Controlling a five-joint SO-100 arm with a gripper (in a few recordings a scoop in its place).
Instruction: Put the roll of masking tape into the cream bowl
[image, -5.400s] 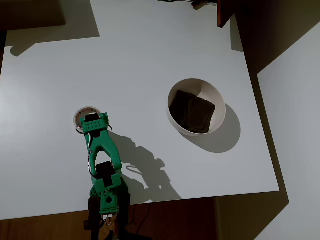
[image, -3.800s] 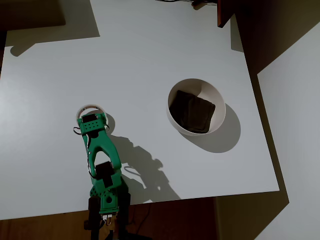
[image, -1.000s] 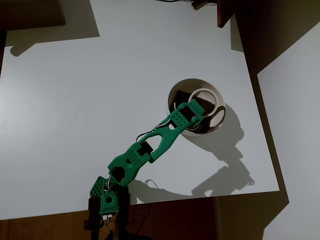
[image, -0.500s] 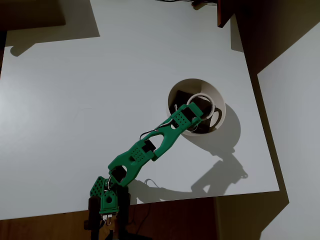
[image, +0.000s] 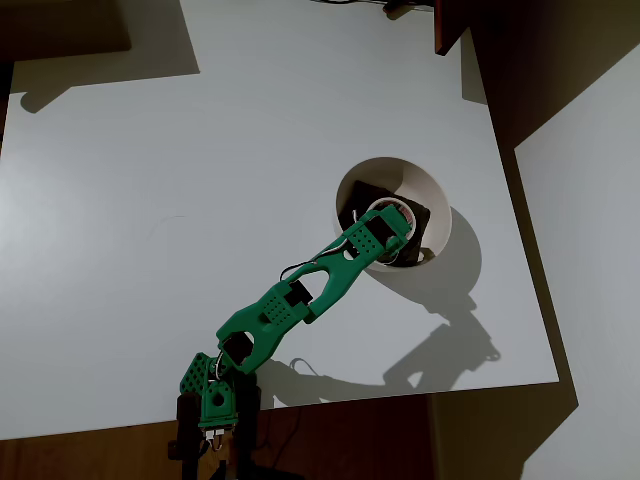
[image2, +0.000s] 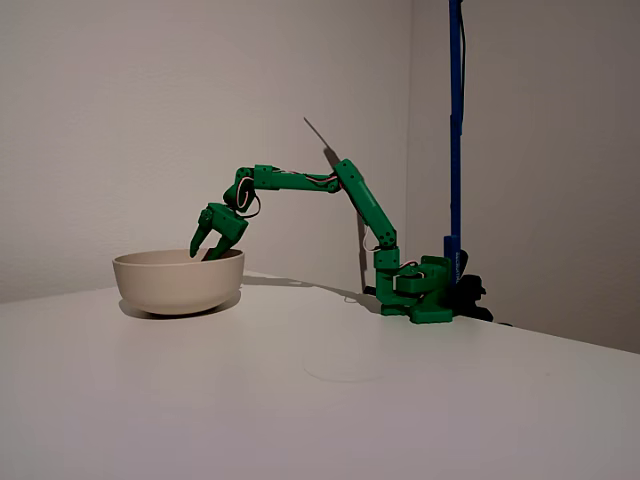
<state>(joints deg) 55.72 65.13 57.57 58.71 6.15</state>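
A green robot arm reaches across a white bench, its tool (image2: 207, 246) dipped just inside the rim of the cream bowl (image2: 178, 281). In the fixed view its two fingers stand spread apart. From overhead, the roll of masking tape (image: 391, 211) shows partly at the tool's tip, inside the bowl above a dark square thing (image: 425, 222). The delivery looks essentially done; whether the roll is fully released cannot be told, and withdrawing the arm appears to be what is left.
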